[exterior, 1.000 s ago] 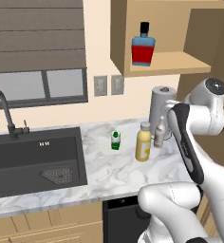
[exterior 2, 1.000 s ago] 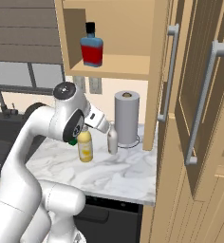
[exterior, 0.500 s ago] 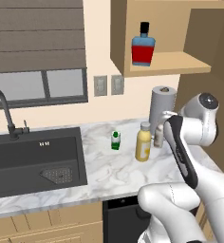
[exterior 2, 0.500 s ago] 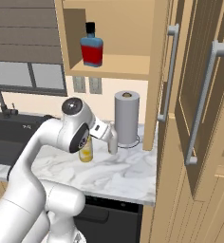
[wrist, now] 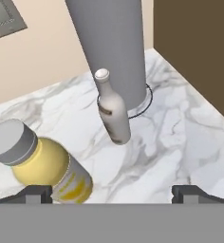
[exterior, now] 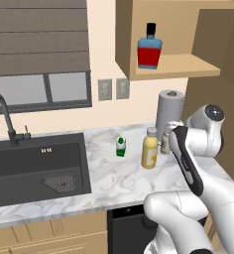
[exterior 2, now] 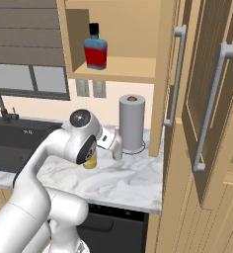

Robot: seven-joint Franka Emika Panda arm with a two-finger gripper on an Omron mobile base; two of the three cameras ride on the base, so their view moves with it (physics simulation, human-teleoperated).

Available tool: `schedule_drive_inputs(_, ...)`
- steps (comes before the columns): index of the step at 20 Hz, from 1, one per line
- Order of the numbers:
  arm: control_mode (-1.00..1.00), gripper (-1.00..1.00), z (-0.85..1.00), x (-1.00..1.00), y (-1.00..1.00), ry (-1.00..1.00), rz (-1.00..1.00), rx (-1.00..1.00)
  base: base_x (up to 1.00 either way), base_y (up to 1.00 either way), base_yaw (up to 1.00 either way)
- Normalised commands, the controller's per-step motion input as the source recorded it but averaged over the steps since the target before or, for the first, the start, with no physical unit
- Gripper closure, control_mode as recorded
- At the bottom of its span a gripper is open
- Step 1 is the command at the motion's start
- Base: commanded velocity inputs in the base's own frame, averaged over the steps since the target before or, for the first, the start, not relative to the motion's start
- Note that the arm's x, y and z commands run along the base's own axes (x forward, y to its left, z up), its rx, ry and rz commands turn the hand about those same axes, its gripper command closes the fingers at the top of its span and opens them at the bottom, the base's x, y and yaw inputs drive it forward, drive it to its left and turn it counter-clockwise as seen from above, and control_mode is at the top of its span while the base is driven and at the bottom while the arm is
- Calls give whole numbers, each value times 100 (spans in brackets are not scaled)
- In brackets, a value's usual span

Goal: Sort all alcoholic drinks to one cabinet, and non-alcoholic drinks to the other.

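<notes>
My gripper (wrist: 112, 194) is open, its fingertips (wrist: 35, 193) spread wide and low over the marble counter. Straight ahead of it stands the slim grey long-necked bottle (wrist: 113, 113), untouched. The tall yellow bottle (wrist: 47, 163) with its pale grey cap stands close by the left fingertip. In the left base view the yellow bottle (exterior: 149, 149) and the small green-and-white carton (exterior: 120, 147) stand left of the hand. The blue bottle (exterior: 149, 47) with red label rests on the shelf of the small cabinet (exterior: 188, 64). The tall pantry unit (exterior 2: 207, 163) stands at the right, a door open.
A grey paper towel roll (wrist: 111, 42) stands right behind the grey bottle, against the wall. The pantry's brown side panel (wrist: 194, 47) closes off the counter's end. A dark sink (exterior: 34, 163) with a faucet (exterior: 2, 116) lies far left. Silver bar handles (exterior 2: 212, 104) stick out from the pantry doors.
The arm has dropped and swung its hand down toward the bottles by the paper towel roll. The jaws stayed open. The bottles and carton have not moved.
</notes>
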Motion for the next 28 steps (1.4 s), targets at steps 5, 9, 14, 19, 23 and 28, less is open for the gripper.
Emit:
schedule_drive_inputs(5,-100,-100,-4,13,-14,0,2,0,0,0,0)
schedule_drive_inputs(9,-100,-100,-12,14,-4,0,1,0,0,0,0)
schedule_drive_inputs(14,-100,-100,-21,27,0,1,1,0,0,0,0)
schedule_drive_inputs(19,-100,-100,-13,20,-5,0,2,0,0,0,0)
schedule_drive_inputs(23,-100,-100,-9,21,-5,0,2,0,0,0,0)
schedule_drive_inputs(28,-100,-100,-14,15,-1,0,1,0,0,0,0)
